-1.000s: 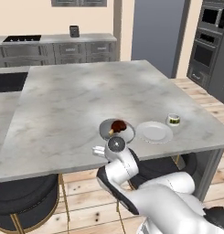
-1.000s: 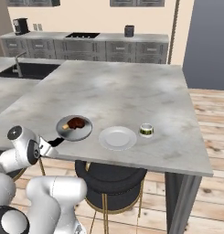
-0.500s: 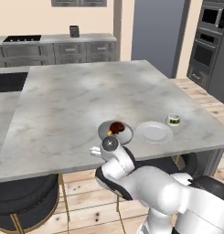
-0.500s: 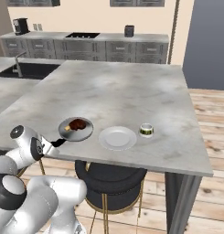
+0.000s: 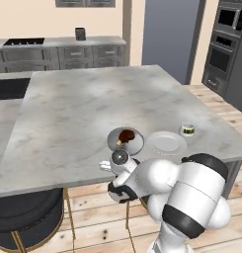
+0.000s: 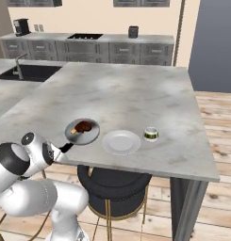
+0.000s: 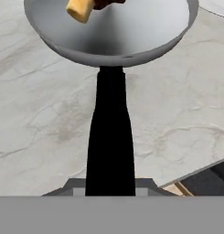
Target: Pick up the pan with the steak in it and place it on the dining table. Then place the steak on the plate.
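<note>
Hand [image 7: 111, 192] clenched on the black handle of the pan [image 6: 82, 131], at the near edge of the marble surface [image 6: 131, 94]. Pan over or on the surface, which of the two hard to tell. Steak [image 6: 83, 125] inside the pan, tan patch toward 7 o'clock. Plate [image 6: 121, 141] just beside the pan at 3 o'clock, bare. Carrying judged nearly done; releasing the handle and moving the steak onto the plate left.

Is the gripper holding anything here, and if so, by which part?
Yes: the gripper is shut on the pan, gripping the near end of its black handle; the steak sits inside.
</note>
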Controlling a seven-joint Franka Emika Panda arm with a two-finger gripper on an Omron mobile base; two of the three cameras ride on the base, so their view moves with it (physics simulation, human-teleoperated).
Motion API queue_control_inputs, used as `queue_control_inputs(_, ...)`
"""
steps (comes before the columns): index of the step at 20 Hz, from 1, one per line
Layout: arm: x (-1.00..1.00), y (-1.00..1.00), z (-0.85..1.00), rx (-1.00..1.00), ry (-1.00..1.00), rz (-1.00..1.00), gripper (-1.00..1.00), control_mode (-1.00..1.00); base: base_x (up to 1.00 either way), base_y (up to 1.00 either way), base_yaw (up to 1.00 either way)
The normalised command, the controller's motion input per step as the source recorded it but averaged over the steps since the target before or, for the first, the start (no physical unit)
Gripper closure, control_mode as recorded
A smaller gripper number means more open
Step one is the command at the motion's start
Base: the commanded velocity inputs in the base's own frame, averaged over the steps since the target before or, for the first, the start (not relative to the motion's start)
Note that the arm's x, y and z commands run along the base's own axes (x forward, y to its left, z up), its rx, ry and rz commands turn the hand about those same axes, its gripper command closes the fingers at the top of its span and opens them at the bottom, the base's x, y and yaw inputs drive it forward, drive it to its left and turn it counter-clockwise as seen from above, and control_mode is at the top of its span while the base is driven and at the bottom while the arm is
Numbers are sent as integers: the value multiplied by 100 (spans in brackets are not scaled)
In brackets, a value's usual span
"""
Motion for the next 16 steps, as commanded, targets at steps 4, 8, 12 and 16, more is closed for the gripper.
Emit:
queue_control_inputs(4, 13, 0, -45, -6, 0, 0, 100, -100, 0, 0, 0)
queue_control_inputs(8, 3, 0, -6, 0, 2, 0, 100, -100, 0, 0, 0)
queue_control_inputs(12, 0, 0, 15, 1, 4, -2, 100, -100, 0, 0, 0)
queue_control_inputs(16, 0, 0, 0, 0, 0, 0, -100, -100, 0, 0, 0)
